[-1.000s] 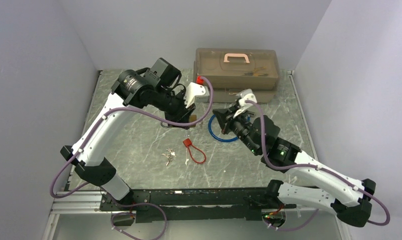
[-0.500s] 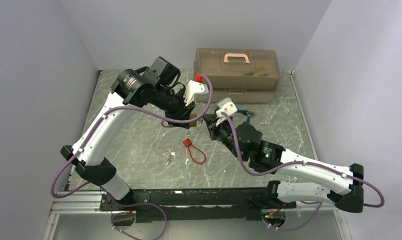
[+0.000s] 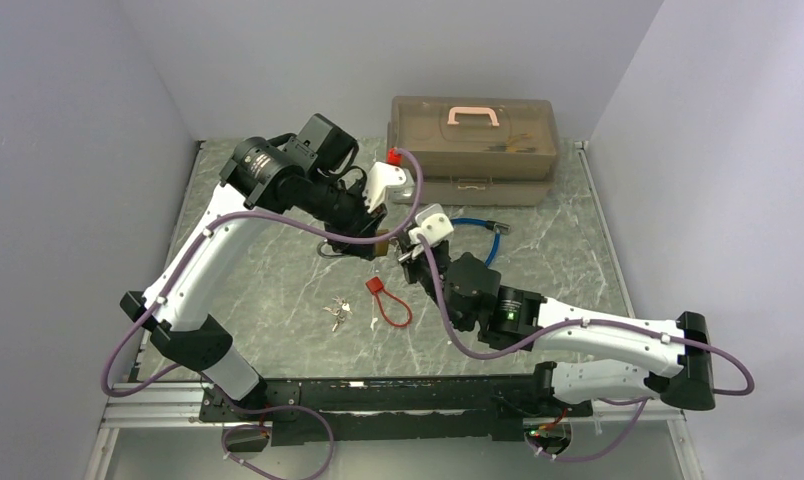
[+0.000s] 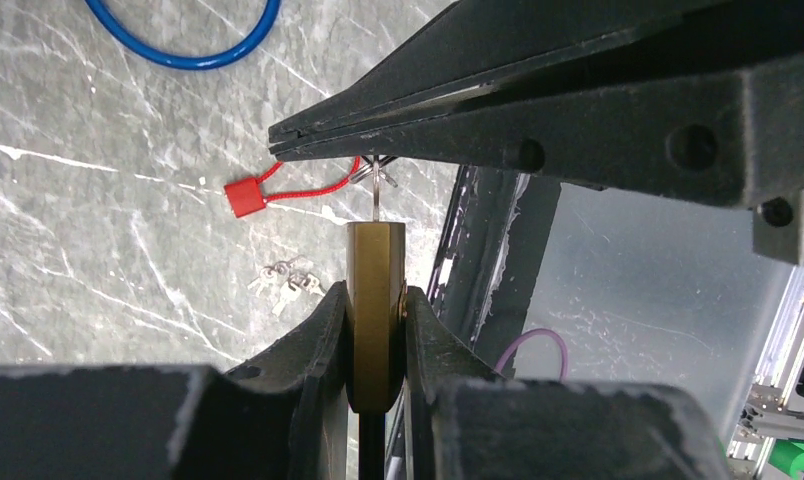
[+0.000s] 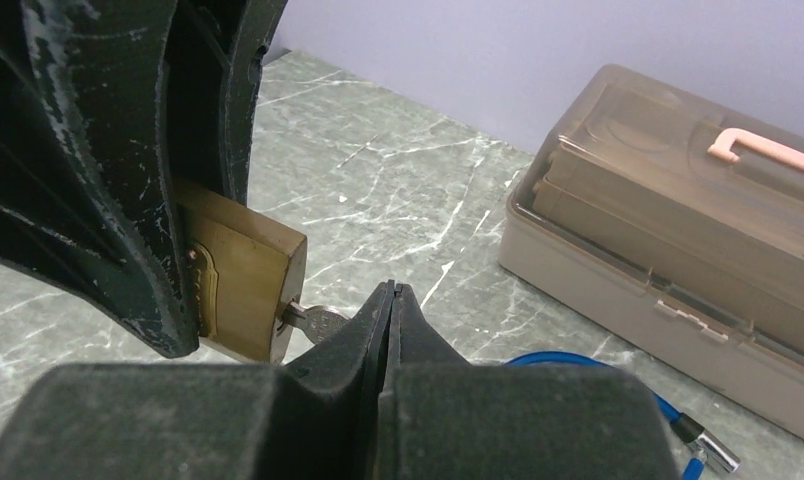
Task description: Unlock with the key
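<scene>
1. Left end effector [image 4: 376, 318] pinches the brass padlock [image 5: 240, 285] above the bench [image 5: 378, 180]
2. Right end effector [image 5: 389, 305], pressed together, is beside the key [image 5: 316, 322] seated in the keyway
3. Next: likely opening the right end effector

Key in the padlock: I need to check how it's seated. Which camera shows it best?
Right wrist: the key shows side-on, entering the padlock and beside the right fingers. Left wrist sees only its thin edge above the padlock. In the top camera it is too small to make out.
</scene>
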Action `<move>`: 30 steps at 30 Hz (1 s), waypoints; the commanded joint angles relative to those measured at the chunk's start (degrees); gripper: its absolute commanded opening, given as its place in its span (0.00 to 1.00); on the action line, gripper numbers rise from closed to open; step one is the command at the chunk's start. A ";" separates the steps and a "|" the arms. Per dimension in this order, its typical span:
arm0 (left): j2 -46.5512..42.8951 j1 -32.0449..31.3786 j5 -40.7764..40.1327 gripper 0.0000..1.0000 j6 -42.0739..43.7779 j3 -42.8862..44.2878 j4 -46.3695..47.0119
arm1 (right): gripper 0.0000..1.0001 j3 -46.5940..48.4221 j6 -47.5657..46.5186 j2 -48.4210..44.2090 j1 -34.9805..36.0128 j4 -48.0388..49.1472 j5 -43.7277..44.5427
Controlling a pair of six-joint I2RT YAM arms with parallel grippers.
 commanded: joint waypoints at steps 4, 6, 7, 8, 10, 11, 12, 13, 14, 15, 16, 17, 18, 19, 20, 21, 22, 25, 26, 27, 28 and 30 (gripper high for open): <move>-0.46 0.78 2.50 0.00 -2.48 4.31 7.40 | 0.00 4.26 1.98 5.21 3.67 6.51 -1.06; -0.21 1.61 2.77 0.00 -2.82 4.66 7.67 | 0.00 4.99 2.85 6.41 4.09 6.74 -1.76; -0.14 1.93 3.31 0.00 -2.80 4.68 7.60 | 0.00 5.44 3.39 6.67 4.15 6.41 -2.20; 0.02 2.36 3.88 0.00 -2.66 4.59 7.51 | 0.00 5.84 3.65 6.67 4.11 6.04 -2.24; 0.09 3.21 5.28 0.00 -1.71 4.09 7.00 | 0.00 6.13 3.68 5.45 3.79 4.40 -1.44; 0.00 3.50 5.46 0.00 -1.01 3.74 6.66 | 0.03 6.20 3.68 4.06 3.30 2.81 -0.94; -0.58 3.63 5.67 0.00 -0.44 3.05 6.62 | 0.08 6.24 4.05 2.43 2.04 0.69 -1.36; -1.48 3.67 5.67 0.00 0.31 1.81 7.21 | 0.14 6.29 4.55 0.76 0.42 -1.67 -2.61; -2.55 3.72 5.58 0.00 1.07 0.31 7.91 | 0.19 6.34 5.95 -1.04 -1.48 -4.03 -4.13; -3.45 3.75 5.47 0.00 1.90 -0.87 8.38 | 0.24 6.45 7.11 -2.40 -3.57 -6.41 -6.10; -4.00 3.72 5.49 0.00 2.62 -1.66 8.38 | 0.28 6.65 8.13 -3.70 -5.90 -8.71 -7.70; -4.08 3.74 5.42 0.00 3.21 -1.60 7.93 | 0.31 6.91 8.75 -4.83 -7.90 -11.59 -8.71; -3.88 3.68 5.45 0.00 3.83 -1.01 6.99 | 0.34 6.99 8.85 -5.75 -9.52 -13.22 -9.31; -3.66 3.71 5.42 0.00 4.44 -0.54 6.23 | 0.38 7.00 8.45 -6.68 -10.67 -14.46 -9.67; -3.66 3.70 5.58 0.00 5.02 -0.20 5.74 | 0.41 7.27 7.87 -7.28 -11.85 -15.64 -9.79; -3.88 3.70 5.80 0.00 5.61 -0.31 5.51 | 0.43 7.80 7.30 -7.74 -12.52 -16.96 -9.96; -4.33 3.69 6.11 0.00 6.19 -0.79 5.45 | 0.45 8.65 6.67 -8.02 -13.08 -18.50 -10.21; -5.55 3.70 6.75 0.00 7.87 -2.05 5.29 | 0.50 10.87 5.69 -8.72 -15.42 -22.50 -15.97; -5.65 3.68 6.80 0.00 8.58 -2.10 4.85 | 0.51 11.36 5.62 -9.40 -16.57 -23.39 -20.82; -5.71 3.70 7.08 0.00 9.23 -2.11 4.17 | 0.52 11.63 5.47 -10.07 -17.79 -23.71 -26.52; -5.61 3.70 7.45 0.00 9.88 -2.01 3.40 | 0.52 12.18 5.30 -10.18 -18.91 -24.42 -32.41; -5.83 3.68 8.24 0.00 10.58 -2.08 2.38 | 0.53 14.95 5.89 -8.78 -20.80 -27.41 -43.13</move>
